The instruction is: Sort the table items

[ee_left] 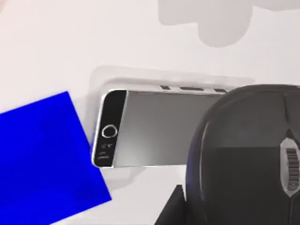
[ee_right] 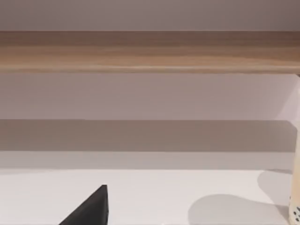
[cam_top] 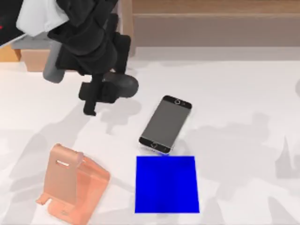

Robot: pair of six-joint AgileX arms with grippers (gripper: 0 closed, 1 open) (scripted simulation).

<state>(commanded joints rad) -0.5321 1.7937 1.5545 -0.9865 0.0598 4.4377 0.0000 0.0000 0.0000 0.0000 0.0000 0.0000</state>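
Left hand (cam_top: 101, 96) looks closed on mouse (cam_top: 123, 86), lifted – phone (cam_top: 165, 124) unsorted beside mat (cam_top: 166, 184), stand (cam_top: 70, 187) empty; right hand's state unclear.

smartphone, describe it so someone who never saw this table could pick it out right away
On the white table, find the bright blue square mat near the front edge. Just beyond its far edge the smartphone lies flat and slanted. It is the one thin slab with a black frame and grey screen, unlike the rounded dark mouse.

Mouse (cam_top: 123, 85) behind-left of smartphone (cam_top: 166, 124), mat (cam_top: 166, 184) just before it, stand (cam_top: 70, 187) at table's (cam_top: 243, 108) front left.
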